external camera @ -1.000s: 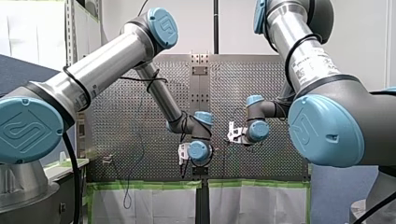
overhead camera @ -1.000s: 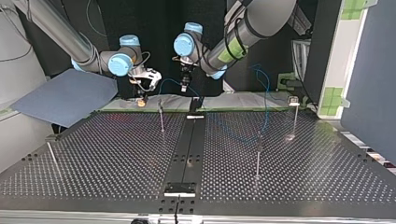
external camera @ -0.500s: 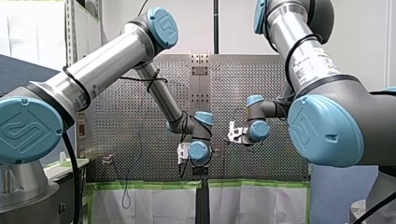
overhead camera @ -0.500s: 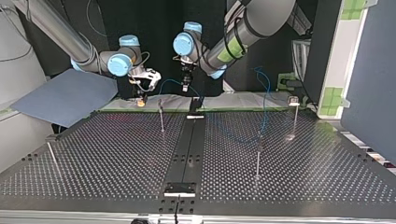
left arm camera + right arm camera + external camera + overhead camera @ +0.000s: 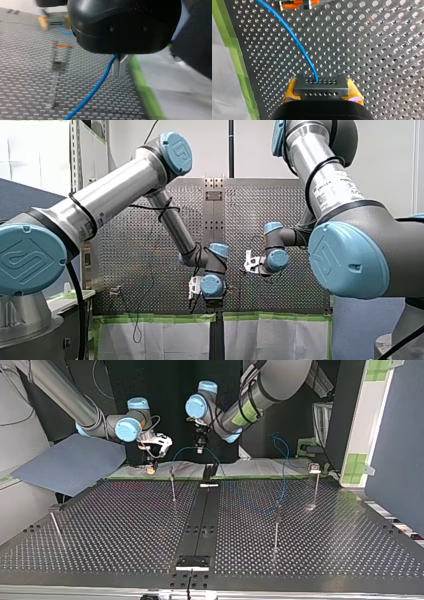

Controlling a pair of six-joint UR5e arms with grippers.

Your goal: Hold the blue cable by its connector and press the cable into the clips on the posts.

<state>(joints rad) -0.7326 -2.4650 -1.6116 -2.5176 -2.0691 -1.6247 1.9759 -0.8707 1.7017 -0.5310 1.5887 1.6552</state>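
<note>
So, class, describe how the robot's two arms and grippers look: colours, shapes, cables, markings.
My left arm and my right arm: silver tubes, light-blue joint caps, black cables looped round; the right bears a white label. My left gripper: rounded black body, metal fingers. My right gripper: yellow pads.

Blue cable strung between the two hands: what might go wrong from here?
1. The blue cable is thin and my left hand pinches it with narrow metal fingers, so it may slip free.
2. My right hand holds only the connector; a hard pull could tug it from the yellow pads.
3. Loose cable loops near the post at the top view's right and might snag there.
</note>
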